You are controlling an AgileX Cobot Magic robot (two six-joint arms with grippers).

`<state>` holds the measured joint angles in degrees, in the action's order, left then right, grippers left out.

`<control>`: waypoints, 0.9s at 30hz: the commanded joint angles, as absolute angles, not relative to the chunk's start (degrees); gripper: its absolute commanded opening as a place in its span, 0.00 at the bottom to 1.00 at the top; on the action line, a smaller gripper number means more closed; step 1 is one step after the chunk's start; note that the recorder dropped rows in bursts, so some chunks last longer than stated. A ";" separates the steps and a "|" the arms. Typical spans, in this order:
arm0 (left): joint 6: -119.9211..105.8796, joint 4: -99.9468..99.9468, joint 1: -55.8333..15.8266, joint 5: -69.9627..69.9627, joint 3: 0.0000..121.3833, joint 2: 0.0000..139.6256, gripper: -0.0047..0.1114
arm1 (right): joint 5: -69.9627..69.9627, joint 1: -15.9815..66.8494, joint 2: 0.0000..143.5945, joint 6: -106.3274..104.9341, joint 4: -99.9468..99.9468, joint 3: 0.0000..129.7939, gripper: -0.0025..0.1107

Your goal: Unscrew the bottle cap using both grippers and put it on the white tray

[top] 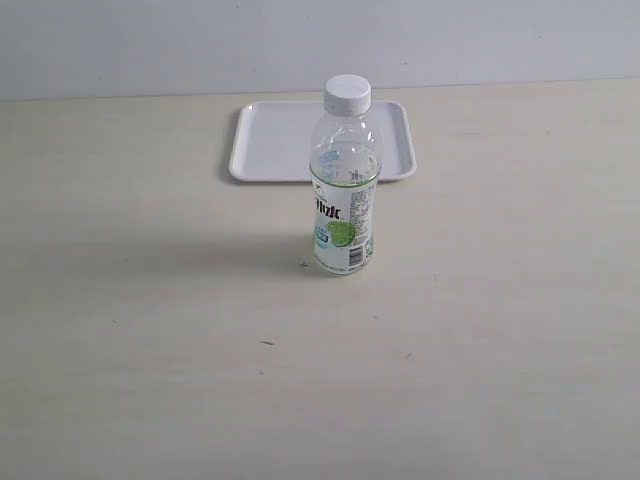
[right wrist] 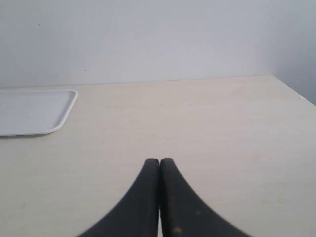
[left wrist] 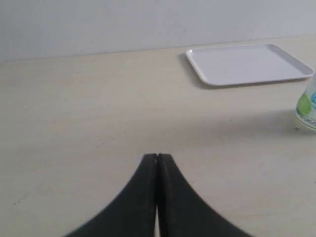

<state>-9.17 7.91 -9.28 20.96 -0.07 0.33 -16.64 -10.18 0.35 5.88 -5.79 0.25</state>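
The clear bottle (top: 344,200) stands upright mid-table, white label with a green lime facing me. Its white ribbed bottle cap (top: 347,94) sits on the neck. Directly behind it lies the white tray (top: 265,145), holding nothing. Neither arm shows in the exterior view. In the left wrist view my left gripper (left wrist: 157,157) is shut with nothing between its black fingers; the tray (left wrist: 247,64) and a sliver of the bottle (left wrist: 307,106) lie well beyond it. My right gripper (right wrist: 159,161) is shut on nothing too, with a corner of the tray (right wrist: 34,111) far off.
The pale wooden table (top: 150,350) runs back to a plain white wall (top: 150,40). Its side edge (right wrist: 294,91) shows in the right wrist view. A few small dark specks (top: 266,343) mark the tabletop near the bottle.
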 commanded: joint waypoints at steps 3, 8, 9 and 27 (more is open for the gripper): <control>-9.05 7.97 -9.58 20.43 0.00 0.00 0.04 | -16.16 -10.62 0.00 5.85 -5.93 0.00 0.02; -11.10 6.82 -9.58 20.16 0.00 0.00 0.04 | -16.16 -10.62 0.00 5.85 -5.93 0.00 0.02; -13.58 5.74 -9.58 19.51 0.00 0.00 0.04 | -16.16 -10.62 0.00 5.85 -5.93 0.00 0.02; -8.05 30.00 -9.70 -24.17 0.00 0.00 0.04 | -16.16 -10.62 0.00 5.85 -5.93 0.00 0.02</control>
